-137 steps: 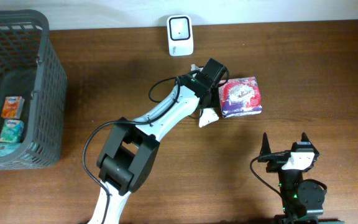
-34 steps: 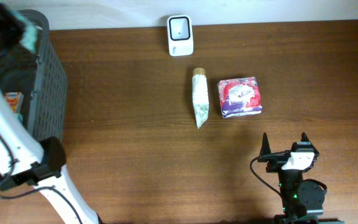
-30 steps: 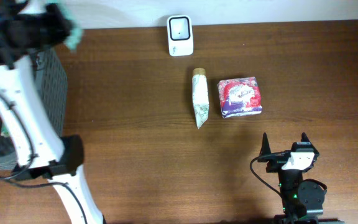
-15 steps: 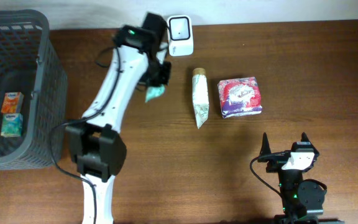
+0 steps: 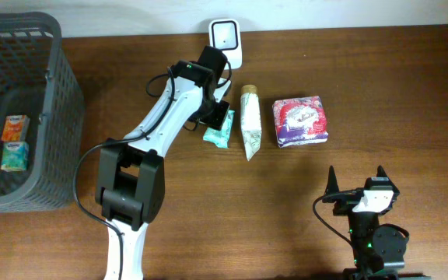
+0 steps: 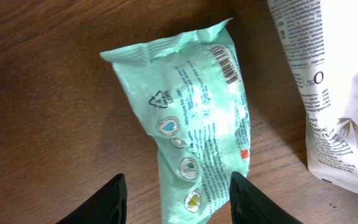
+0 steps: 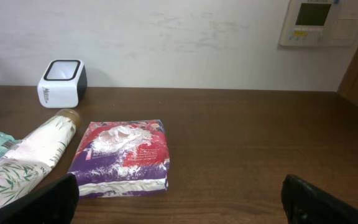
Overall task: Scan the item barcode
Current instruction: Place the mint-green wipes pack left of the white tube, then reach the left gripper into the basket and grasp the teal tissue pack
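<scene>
Left arm has swung across from the basket [image 5: 53,101], and the mint packet [image 6: 194,124] it carried half a second ago now lies flat on the table [image 5: 364,78]. You have the left gripper [image 6: 178,183] straddling the packet's near end with its fingers [image 6: 114,202] apart. There's bare wood showing between one finger and the wrapper. The other finger sits right at the wrapper's edge, and you can't tell whether it touches. Nothing is clamped.

Most of the packet stretches out ahead of the fingertips, tilted a little. Its barcode [image 6: 225,62] faces up at the far end, away from the fingers.

White pouch [image 6: 328,93] lies just beside the packet on the tool's right-finger side, close but not touching in the overhead view. Purple pack [image 5: 301,121] is further out on that same side, beyond the pouch. Scanner [image 5: 226,37] stands behind the tool, close to the left wrist, at the table's back edge.

Basket is well off on the other side of the arm, with an orange carton [image 5: 12,127] and a teal carton [image 5: 14,154] inside.

Right gripper [image 7: 179,183] is parked well apart from everything, jaws wide and holding nothing. The pouch, purple pack and scanner are all out ahead of it.
</scene>
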Robot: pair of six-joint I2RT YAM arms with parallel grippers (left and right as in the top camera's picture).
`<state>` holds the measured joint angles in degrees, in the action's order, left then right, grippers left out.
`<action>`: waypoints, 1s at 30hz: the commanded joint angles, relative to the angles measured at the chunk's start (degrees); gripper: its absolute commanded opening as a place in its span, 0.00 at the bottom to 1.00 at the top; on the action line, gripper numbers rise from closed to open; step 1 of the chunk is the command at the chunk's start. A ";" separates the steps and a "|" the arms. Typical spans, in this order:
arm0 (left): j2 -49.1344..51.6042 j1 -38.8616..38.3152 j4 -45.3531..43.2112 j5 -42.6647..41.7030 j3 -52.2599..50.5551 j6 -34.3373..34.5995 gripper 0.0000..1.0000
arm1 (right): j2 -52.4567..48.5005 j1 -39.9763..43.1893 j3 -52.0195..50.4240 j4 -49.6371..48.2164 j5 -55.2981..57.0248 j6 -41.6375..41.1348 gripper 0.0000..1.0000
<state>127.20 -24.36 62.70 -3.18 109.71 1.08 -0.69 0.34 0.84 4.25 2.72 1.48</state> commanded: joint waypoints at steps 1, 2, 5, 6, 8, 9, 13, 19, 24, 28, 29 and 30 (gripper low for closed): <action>-0.94 0.48 1.84 -1.07 3.30 -0.26 0.49 | 0.37 -0.33 -0.52 0.22 -0.11 -0.42 0.98; -1.20 1.03 4.98 -1.05 8.13 -0.26 0.49 | 0.37 -0.33 -0.52 0.20 -0.11 -0.42 0.98; -1.33 3.61 13.42 -1.03 24.57 -0.26 0.78 | 0.37 -0.33 -0.52 0.22 -0.11 -0.42 0.98; -1.33 4.79 15.74 -1.03 30.32 -0.26 0.87 | 0.37 -0.33 -0.52 0.22 -0.11 -0.42 0.98; -1.33 7.52 19.61 -1.03 41.27 -0.26 0.90 | 0.37 -0.33 -0.52 0.22 -0.11 -0.42 0.99; -1.33 9.97 21.59 -0.98 48.59 -0.26 0.96 | 0.37 -0.33 -0.52 0.22 -0.11 -0.42 0.99; -1.33 20.57 26.23 -0.83 65.57 -0.24 0.99 | 0.37 -0.33 -0.52 0.20 -0.11 -0.42 0.98; -1.31 41.27 32.04 1.22 67.36 -0.28 0.95 | 0.37 -0.33 -0.52 0.22 -0.11 -0.42 0.98; -1.31 50.34 29.46 1.53 55.91 -0.31 0.97 | 0.37 -0.33 -0.52 0.22 -0.11 -0.42 0.99; -1.31 53.27 23.56 6.95 40.04 -0.74 0.99 | 0.37 -0.33 -0.52 0.20 -0.11 -0.42 0.99; -1.31 53.44 21.90 9.20 36.96 -0.74 1.00 | 0.37 -0.33 -0.52 0.22 -0.11 -0.42 0.99; -1.31 53.68 19.65 11.89 33.14 -0.81 0.99 | 0.37 -0.33 -0.52 0.22 -0.11 -0.42 0.98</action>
<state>126.02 28.67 85.41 1.48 150.04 1.06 -0.69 0.34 0.84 4.25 2.74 1.48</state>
